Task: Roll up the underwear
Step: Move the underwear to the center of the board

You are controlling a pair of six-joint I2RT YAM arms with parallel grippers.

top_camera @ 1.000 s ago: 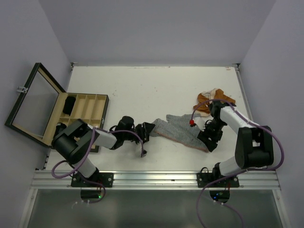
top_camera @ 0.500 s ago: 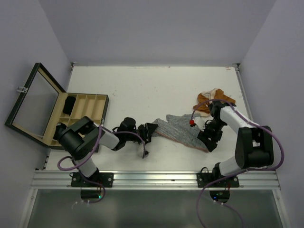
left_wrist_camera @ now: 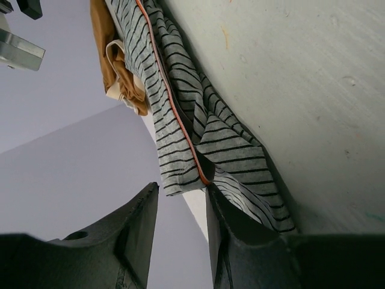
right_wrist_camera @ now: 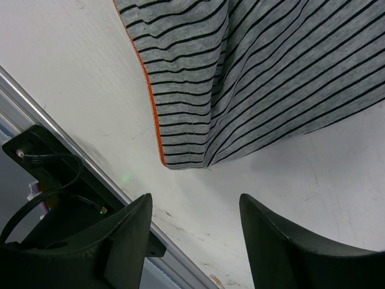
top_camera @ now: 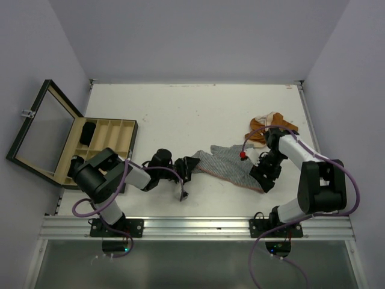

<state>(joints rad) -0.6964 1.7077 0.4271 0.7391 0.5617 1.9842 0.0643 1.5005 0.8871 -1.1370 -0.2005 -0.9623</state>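
Observation:
The grey striped underwear (top_camera: 231, 164) lies spread flat on the white table between my two arms. My left gripper (top_camera: 191, 164) is turned on its side at the cloth's left end. In the left wrist view the left gripper (left_wrist_camera: 181, 188) stands open, and the striped cloth's (left_wrist_camera: 180, 120) orange-trimmed corner hangs just past its tips. My right gripper (top_camera: 263, 180) hovers open at the cloth's near right corner. The right wrist view shows only bare table in the right gripper (right_wrist_camera: 195, 198), with the striped corner (right_wrist_camera: 186, 138) just beyond. Orange-brown underwear (top_camera: 271, 126) is bunched at the back right. Black underwear (top_camera: 89, 132) sits in the box.
A compartmented wooden box (top_camera: 135, 129) with its glass lid (top_camera: 42, 129) raised stands at the left table edge. A metal rail (top_camera: 198, 226) runs along the near edge, close behind the right gripper. Walls enclose the table on three sides.
The left arm has shifted a little to the right, bringing its gripper closer to the striped cloth's left end. The right arm and the cloth have not moved.

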